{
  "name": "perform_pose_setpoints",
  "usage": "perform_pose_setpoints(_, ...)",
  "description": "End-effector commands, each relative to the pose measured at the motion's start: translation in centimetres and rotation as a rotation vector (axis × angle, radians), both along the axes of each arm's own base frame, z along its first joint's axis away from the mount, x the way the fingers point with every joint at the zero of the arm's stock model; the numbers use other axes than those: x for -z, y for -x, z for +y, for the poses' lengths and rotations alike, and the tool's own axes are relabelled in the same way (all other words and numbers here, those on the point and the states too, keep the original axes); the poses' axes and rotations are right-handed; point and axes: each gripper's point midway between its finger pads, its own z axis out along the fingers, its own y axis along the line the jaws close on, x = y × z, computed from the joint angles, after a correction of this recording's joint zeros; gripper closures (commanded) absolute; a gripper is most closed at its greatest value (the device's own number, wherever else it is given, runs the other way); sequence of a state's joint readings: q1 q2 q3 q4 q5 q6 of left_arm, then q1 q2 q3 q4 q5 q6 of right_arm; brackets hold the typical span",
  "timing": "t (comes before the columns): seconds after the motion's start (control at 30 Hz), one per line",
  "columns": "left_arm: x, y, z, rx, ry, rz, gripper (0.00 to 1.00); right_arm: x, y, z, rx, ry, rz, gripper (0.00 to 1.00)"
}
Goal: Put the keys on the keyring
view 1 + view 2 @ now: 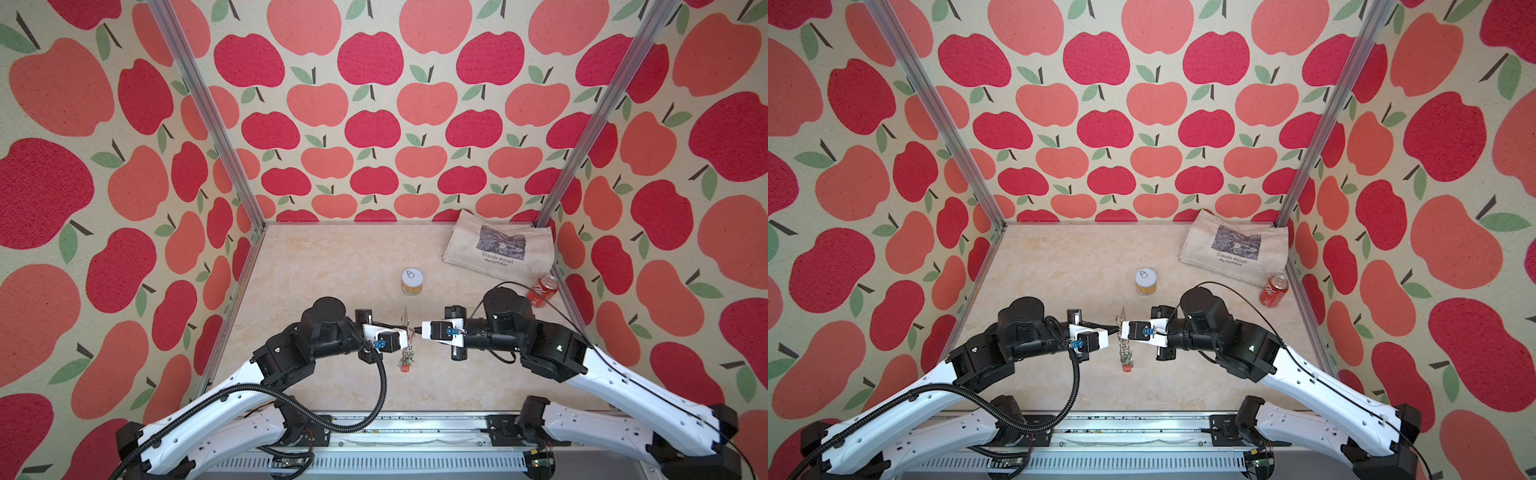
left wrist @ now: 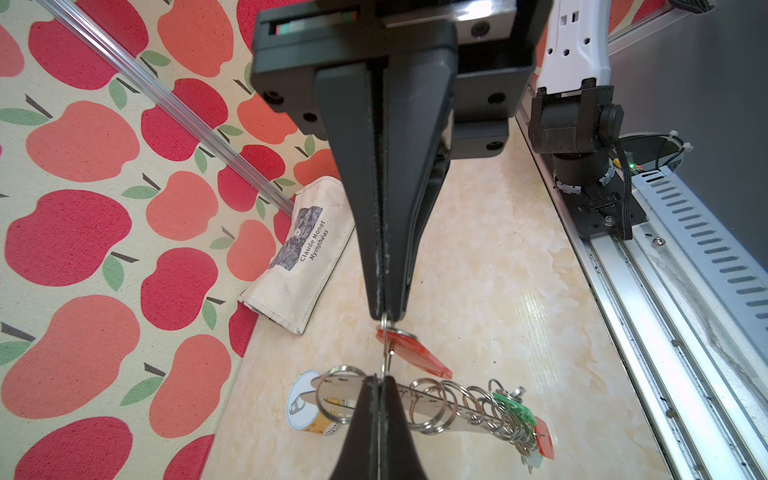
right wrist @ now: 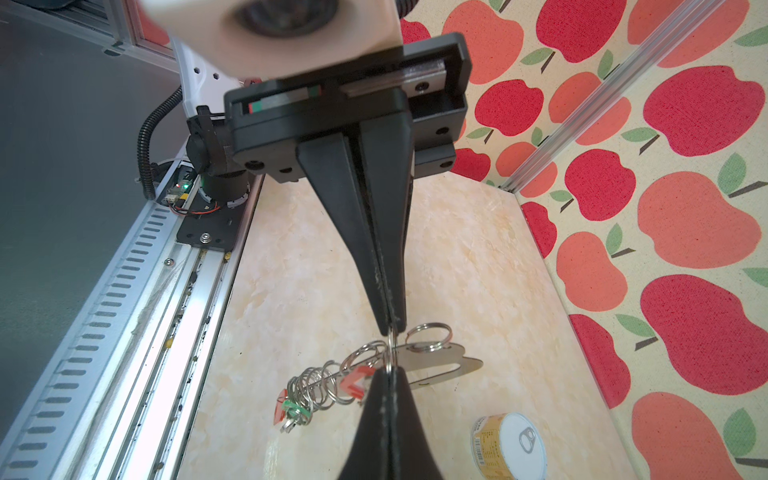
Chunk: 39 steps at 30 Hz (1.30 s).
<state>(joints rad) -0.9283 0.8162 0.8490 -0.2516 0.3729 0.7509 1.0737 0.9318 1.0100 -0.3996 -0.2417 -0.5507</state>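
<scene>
both tools are fully shut and meet tip to tip in the air above the counter (image 3: 311, 270), on the robot side of the can (image 3: 511, 444). left tool (image 2: 384, 313) and right tool (image 3: 390, 326) pinch the same thin ring (image 3: 390, 349), seen edge-on btw them, from opposite sides. the red key (image 2: 415, 353) hangs at this ring; if it is threaded on fully i cannot tell. the keyring (image 3: 440, 361) hangs there too, off the counter as it seems. its long axis goes across the line of the 2 tools: slot end toward the can, the end w/ the other keys (image 3: 293, 409) away from the can. so i judge the next move must turn along the ring, not pull sideways; both arms are equally near.
</scene>
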Motion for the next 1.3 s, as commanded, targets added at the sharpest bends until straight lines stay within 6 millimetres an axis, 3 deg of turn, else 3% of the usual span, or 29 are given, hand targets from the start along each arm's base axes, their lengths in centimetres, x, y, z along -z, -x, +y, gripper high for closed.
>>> perform_pose_setpoints(0.0, -3.0, 1.2, -0.3, 0.051, 0.093, -0.043, 1.0, 0.6, -0.2, -0.1, 0.01, 0.039, -0.002, 1.0)
perform_pose_setpoints(0.53, -2.9, 0.8, -0.4, 0.037, 0.086, -0.025, 1.0, 1.0, 0.4, 0.2, -0.015, 0.066, -0.007, 1.0)
perform_pose_setpoints(1.27, -2.1, -0.1, -0.9, 0.013, 0.053, 0.054, 1.0, -0.2, 1.1, 0.1, -0.036, 0.019, -0.028, 1.0)
